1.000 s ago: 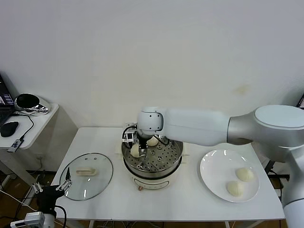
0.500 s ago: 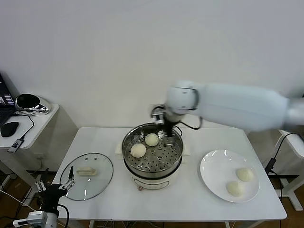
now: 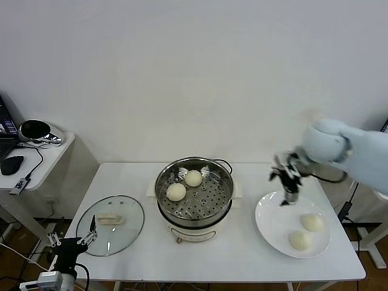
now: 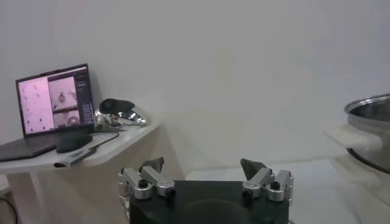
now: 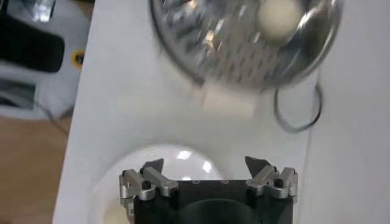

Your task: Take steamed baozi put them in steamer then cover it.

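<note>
The steamer, a round shiny steel pot on a cream-white base, stands uncovered with a perforated tray inside. Two steamed baozi, smooth cream-white buns, sit just beside each other on the tray's left rear part. Two more buns lie well right of the steamer. The cover, clear glass with a cream handle, lies flat left of the steamer.
</note>
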Available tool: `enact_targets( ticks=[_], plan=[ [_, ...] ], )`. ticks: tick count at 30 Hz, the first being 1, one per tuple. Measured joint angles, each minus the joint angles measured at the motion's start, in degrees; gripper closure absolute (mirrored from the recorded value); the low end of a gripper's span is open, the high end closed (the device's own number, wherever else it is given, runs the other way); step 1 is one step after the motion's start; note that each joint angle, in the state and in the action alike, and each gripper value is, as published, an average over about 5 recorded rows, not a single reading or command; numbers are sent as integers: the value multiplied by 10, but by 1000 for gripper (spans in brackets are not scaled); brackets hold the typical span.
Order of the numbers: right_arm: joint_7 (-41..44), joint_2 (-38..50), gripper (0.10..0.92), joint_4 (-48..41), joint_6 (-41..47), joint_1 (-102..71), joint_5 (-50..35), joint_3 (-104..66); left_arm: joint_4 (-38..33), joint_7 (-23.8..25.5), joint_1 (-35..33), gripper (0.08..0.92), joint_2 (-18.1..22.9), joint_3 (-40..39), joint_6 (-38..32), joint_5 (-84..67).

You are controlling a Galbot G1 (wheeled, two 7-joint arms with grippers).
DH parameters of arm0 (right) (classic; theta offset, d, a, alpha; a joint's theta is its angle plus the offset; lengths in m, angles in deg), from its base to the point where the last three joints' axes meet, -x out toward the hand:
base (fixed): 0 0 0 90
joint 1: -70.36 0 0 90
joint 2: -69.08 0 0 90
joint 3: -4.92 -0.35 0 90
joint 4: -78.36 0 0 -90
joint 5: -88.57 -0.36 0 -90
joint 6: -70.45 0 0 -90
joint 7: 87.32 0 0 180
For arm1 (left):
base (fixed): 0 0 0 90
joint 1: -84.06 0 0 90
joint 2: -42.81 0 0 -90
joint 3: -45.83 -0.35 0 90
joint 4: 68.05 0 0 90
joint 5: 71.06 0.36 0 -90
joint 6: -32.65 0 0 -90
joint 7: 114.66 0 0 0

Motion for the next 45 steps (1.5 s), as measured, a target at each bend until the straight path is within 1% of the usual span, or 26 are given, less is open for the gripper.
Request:
enact_targets(
  ticks=[6,13,23,34,38,45],
  plan=[
    [-1,39,203,-7,-28,-118,62,-81,2,0,-2,177,2,0,0,1],
    [-7,52,203,-20,-41,-253,111,-174,4,0,-5,177,1,5,0,1],
    [-27,37,203,-45,-50,-385,153,-265,3,-1,-7,177,4,7,-1,1],
    [-41,13,205,-73,-54,-458,180,-323,6,-1,-7,177,4,9,-1,1],
    [-47,8,243,-79,-53,-469,183,-333,8,-1,-6,177,5,9,-1,2],
    [-51,3,384,-84,-54,-476,187,-342,9,-1,-5,177,6,8,-1,2]
  ],
)
